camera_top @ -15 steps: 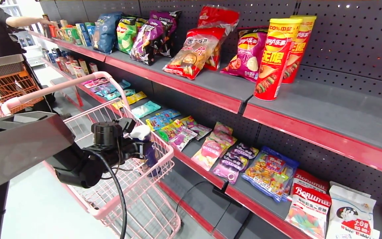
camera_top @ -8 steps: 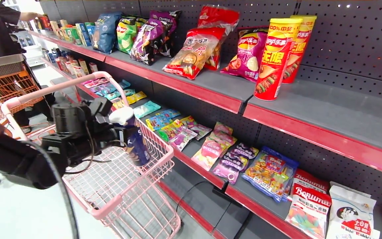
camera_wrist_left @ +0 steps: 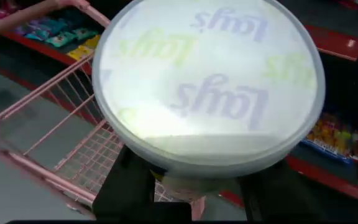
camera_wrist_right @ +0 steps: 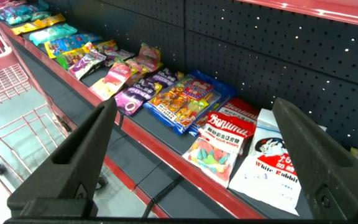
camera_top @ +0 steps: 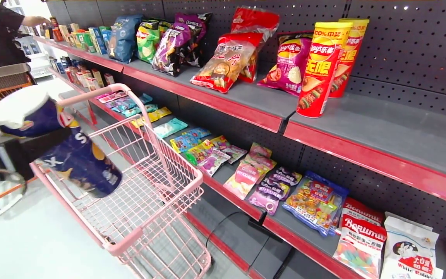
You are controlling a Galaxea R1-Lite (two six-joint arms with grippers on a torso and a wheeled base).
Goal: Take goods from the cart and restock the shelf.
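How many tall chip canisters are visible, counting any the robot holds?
3. Two red-and-yellow canisters stand on the upper shelf, one behind the other; a blue canister is in the left gripper. More may be hidden.

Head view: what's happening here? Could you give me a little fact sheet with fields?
left gripper: shut on blue can, held tilted, out of the cart
right gripper: open, empty, facing lower shelf
cart: pink wire, beside the shelves
upper shelf: chip bags, two red-yellow cans, bare space to their right
lower shelf: candy packs
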